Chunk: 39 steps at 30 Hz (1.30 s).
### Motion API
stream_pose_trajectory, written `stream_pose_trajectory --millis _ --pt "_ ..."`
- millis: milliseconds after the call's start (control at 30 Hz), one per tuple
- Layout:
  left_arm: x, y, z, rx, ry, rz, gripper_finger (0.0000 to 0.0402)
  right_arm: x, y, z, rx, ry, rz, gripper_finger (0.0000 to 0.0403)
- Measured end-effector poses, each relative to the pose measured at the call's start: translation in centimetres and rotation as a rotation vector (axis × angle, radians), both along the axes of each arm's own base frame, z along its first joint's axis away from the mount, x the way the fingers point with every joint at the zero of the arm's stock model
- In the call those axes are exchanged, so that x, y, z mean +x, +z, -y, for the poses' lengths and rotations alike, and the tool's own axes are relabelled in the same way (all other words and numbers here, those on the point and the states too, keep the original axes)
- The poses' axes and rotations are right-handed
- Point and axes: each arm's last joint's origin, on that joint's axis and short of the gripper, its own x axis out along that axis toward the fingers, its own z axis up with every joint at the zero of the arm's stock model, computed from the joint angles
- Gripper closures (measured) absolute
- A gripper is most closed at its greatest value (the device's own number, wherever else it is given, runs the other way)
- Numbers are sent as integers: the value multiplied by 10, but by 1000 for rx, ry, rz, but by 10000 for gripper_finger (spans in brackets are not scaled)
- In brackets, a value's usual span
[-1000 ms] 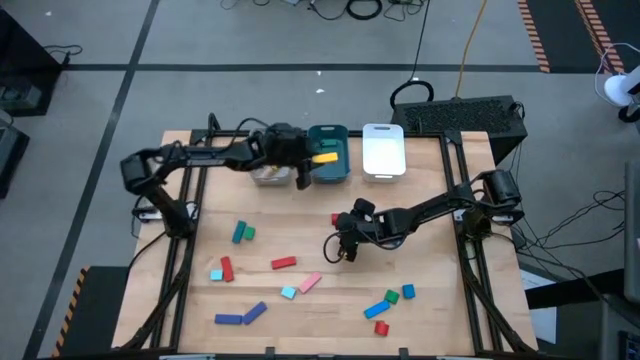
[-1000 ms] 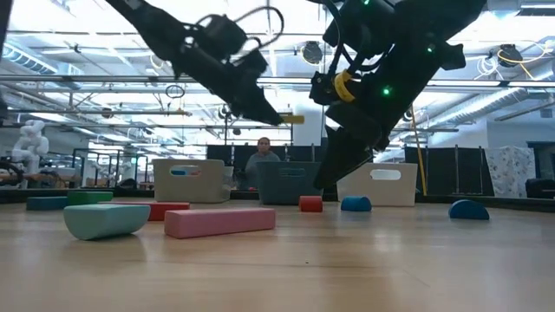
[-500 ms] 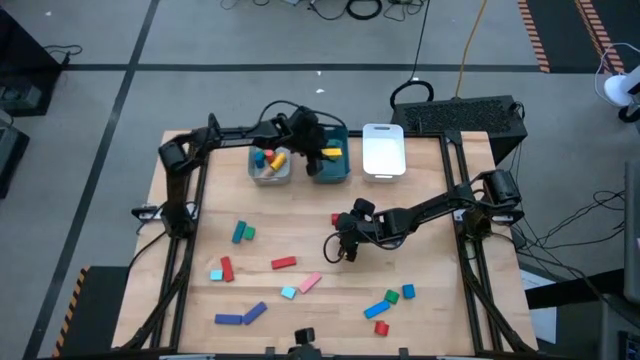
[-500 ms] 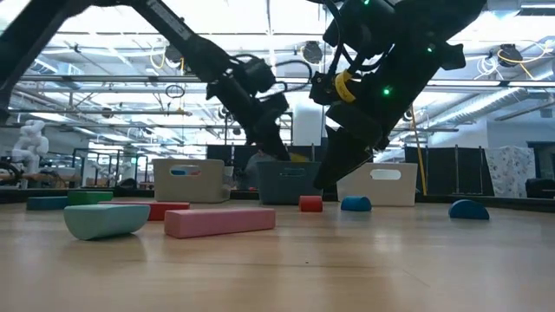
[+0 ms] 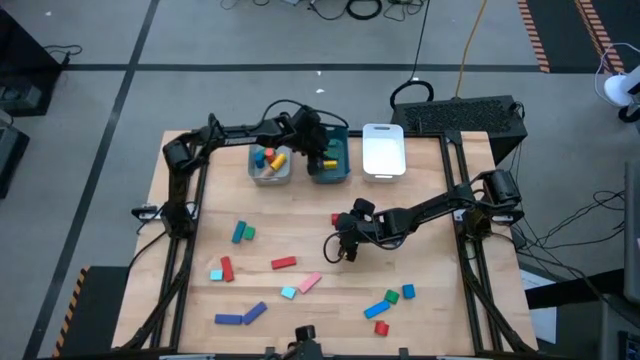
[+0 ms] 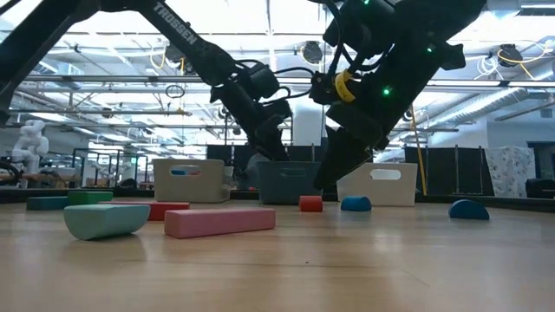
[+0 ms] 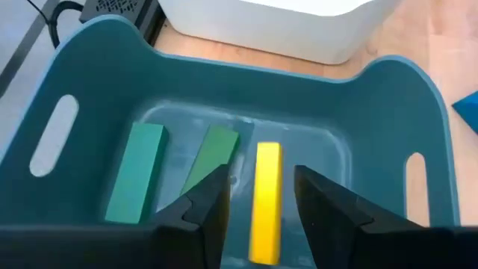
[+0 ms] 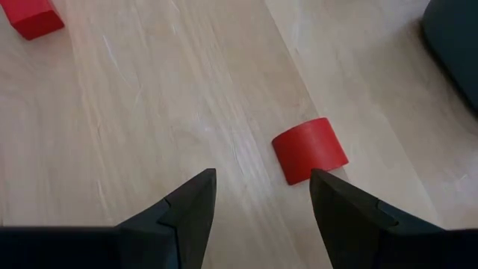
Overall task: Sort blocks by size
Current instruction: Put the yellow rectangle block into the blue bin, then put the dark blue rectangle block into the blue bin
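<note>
teal tray (image 5: 330,160), back edge: two green bars beside yellow bar (image 7: 266,200) | left hand (image 7: 261,196) parted, straddling it | right hand (image 8: 261,196) wide over counter (image 5: 430,250), red cylinder (image 8: 309,149) ahead

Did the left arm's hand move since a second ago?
Yes. In the low view the left gripper went down toward the teal tray, where a yellow block lies between its fingers.

The left gripper (image 7: 260,196) hangs over the middle tray (image 7: 373,97), a bar (image 7: 266,200) below its fingertips, two more beside. A block (image 8: 309,150) lies just ahead of the right gripper (image 8: 261,196).
</note>
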Motion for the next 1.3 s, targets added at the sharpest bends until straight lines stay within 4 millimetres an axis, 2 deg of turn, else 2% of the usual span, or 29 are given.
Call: stream_pose_trajectory --millis 200,433,667,800,933,1133,1300 --pt "-4 6 1 29 31 -24 248 0 0 0 0 0 -1 202" --pt "-18 39 10 50 51 -30 246 0 0 0 1 -1 3 202" --pt "-36 68 34 38 53 -1 247 0 0 -2 2 4 8 202" --pt "-54 75 57 13 71 28 247 2 2 -2 -18 39 19 202" --pt "-74 74 92 7 111 48 247 7 5 -3 -36 110 55 202" --pt "-102 58 153 -5 197 63 247 17 15 -7 -44 250 178 202" --pt "-120 38 199 -46 303 88 247 26 25 -3 -93 283 296 202"
